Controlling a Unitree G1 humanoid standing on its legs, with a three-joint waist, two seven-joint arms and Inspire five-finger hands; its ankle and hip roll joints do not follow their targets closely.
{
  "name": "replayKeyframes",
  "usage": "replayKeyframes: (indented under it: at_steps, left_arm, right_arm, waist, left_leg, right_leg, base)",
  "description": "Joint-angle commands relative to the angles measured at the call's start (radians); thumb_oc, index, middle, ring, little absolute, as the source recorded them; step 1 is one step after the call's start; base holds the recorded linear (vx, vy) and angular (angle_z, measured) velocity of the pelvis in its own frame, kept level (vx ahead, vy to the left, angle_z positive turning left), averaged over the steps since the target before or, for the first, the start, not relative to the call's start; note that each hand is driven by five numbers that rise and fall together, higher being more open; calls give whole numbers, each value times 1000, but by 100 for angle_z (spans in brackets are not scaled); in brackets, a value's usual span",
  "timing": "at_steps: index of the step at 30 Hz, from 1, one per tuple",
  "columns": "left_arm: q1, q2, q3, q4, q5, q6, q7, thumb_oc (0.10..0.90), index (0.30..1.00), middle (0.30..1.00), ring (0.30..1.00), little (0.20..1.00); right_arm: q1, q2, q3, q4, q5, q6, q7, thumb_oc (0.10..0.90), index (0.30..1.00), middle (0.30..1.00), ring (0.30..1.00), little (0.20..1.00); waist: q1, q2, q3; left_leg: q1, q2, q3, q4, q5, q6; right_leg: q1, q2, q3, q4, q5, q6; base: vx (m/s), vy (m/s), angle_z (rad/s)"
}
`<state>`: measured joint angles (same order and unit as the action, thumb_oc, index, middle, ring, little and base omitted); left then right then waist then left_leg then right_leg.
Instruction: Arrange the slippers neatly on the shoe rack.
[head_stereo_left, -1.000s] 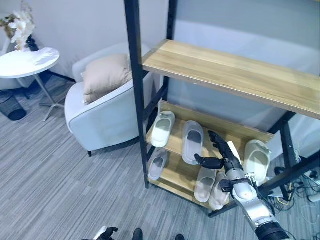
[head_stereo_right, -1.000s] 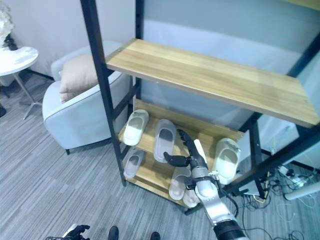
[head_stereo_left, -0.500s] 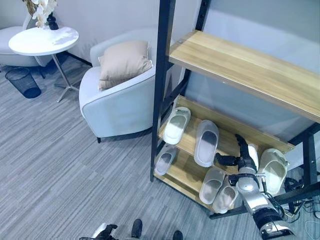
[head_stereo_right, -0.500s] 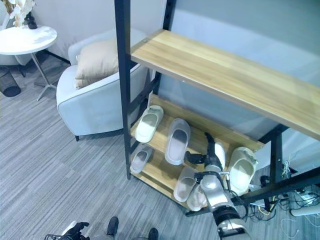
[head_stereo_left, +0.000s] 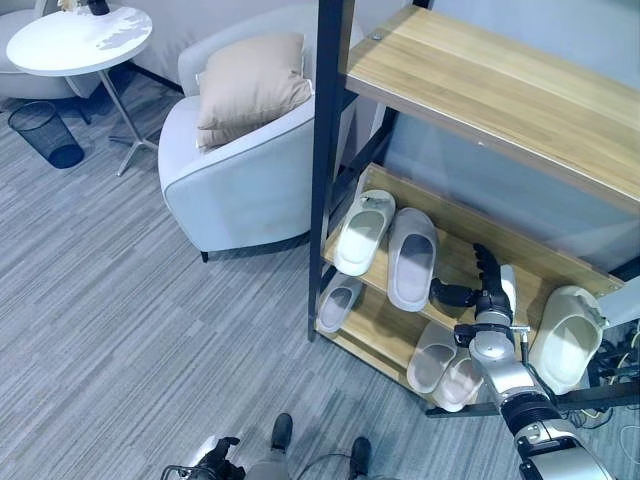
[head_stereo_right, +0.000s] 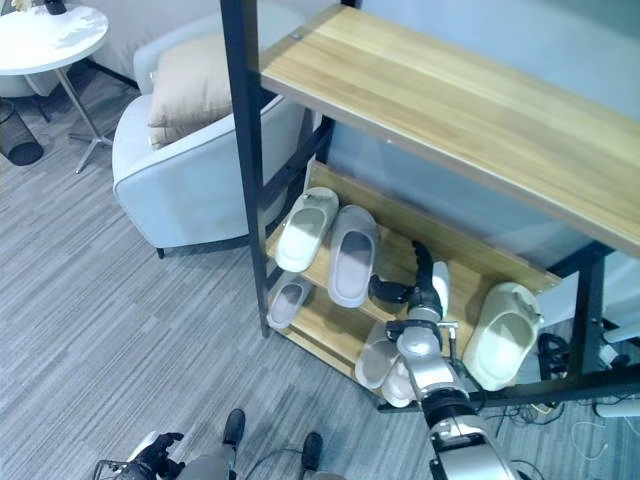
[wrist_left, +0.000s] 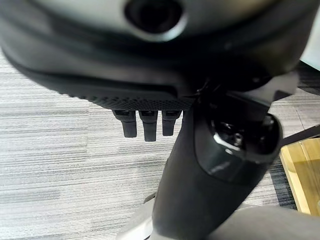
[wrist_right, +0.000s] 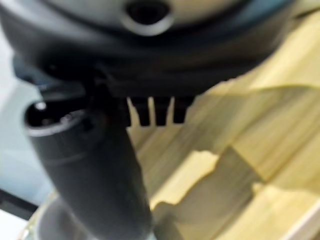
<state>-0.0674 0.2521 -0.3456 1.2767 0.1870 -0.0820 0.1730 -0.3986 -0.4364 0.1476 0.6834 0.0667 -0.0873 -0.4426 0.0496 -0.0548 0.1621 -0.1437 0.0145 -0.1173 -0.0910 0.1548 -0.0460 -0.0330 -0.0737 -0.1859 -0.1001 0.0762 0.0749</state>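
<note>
My right robot hand (head_stereo_left: 487, 293) hovers spread over the shoe rack's middle shelf (head_stereo_left: 455, 262), beside the grey slipper (head_stereo_left: 411, 258).

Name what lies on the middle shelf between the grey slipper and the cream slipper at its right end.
The robot's right hand, fingers straight, over bare wood, between the grey slipper and the cream slipper, seen in the left eye view.

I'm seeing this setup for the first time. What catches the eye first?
The tall shoe rack beside a pale armchair, with light slippers on its two lower shelves. The right hand, fingers straight, reaches over the middle shelf between a grey slipper and a cream slipper overhanging its right end.
</note>
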Motion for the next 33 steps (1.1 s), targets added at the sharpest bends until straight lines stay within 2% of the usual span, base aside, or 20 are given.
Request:
replayKeyframes:
  at_steps: [1, 7, 11, 13, 18, 22, 29, 33]
  left_arm:
    - [-47, -53, -44, 40, -7, -23, 21, 800, 900, 900, 900, 900]
    - [-41, -63, -28, 29, 2, -19, 20, 800, 900, 900, 900, 900]
    - [-37, -66, -27, 25, 13, -18, 16, 800, 900, 900, 900, 900]
    - [-34, -66, -30, 26, 14, -16, 14, 800, 900, 900, 900, 900]
    - [-27, -62, -37, 27, 2, -12, 11, 800, 900, 900, 900, 900]
    - [-22, -60, -42, 29, -3, -11, 13, 800, 900, 900, 900, 900]
    - [-5, -55, -36, 36, -9, -11, 20, 800, 900, 900, 900, 900]
    - [10, -49, -40, 42, -8, -15, 24, 800, 900, 900, 900, 900]
  right_arm:
    - [-40, -63, -85, -156, -37, -83, -53, 800, 900, 900, 900, 900]
    - [82, -63, -152, -259, -167, -20, -96, 800, 900, 900, 900, 900]
    - [121, -52, -179, -315, -202, -15, -105, 800, 900, 900, 900, 900]
    - [116, -32, -176, -337, -167, -35, -99, 800, 900, 900, 900, 900]
    - [78, 13, -152, -312, 13, -109, -58, 800, 900, 900, 900, 900]
    - [31, 29, -132, -273, 102, -135, -41, 800, 900, 900, 900, 900]
    - [-2, 25, -119, -231, 134, -140, -33, 800, 900, 900, 900, 900]
    - [-40, 2, -104, -112, 133, -123, -33, 800, 900, 900, 900, 900]
  waist:
    - [32, -7, -18]
    - [16, -16, -28]
    - [9, -19, -32]
    - [8, -21, -33]
    - [15, -21, -33]
    - [25, -21, -32]
    - [40, -19, -33]
    - [59, -14, -32]
  left_leg:
    - [68, -34, 20, 4, -168, 23]
    - [92, -33, 19, 4, -180, 27]
    - [106, -30, 21, 4, -187, 29]
    - [110, -29, 25, 4, -188, 30]
    - [114, -28, 26, 4, -188, 28]
    - [112, -28, 24, 4, -186, 27]
    - [102, -30, 17, 4, -182, 23]
    - [83, -37, 3, 4, -175, 21]
  right_leg:
    - [32, -23, 48, 13, -136, 62]
    - [55, -23, 42, 13, -143, 61]
    - [64, -22, 45, 13, -145, 61]
    - [67, -22, 45, 13, -145, 60]
    - [69, -21, 45, 13, -146, 58]
    - [67, -21, 41, 13, -146, 58]
    - [59, -22, 28, 13, -147, 59]
    - [48, -24, 14, 13, -142, 60]
  base:
    - [44, -2, 1]
    - [28, -5, 1]
    - [13, -8, -1]
    - [8, -3, -2]
    - [0, 0, 0]
    - [0, 0, 0]
    - [3, 2, 1]
    - [5, 20, 9]
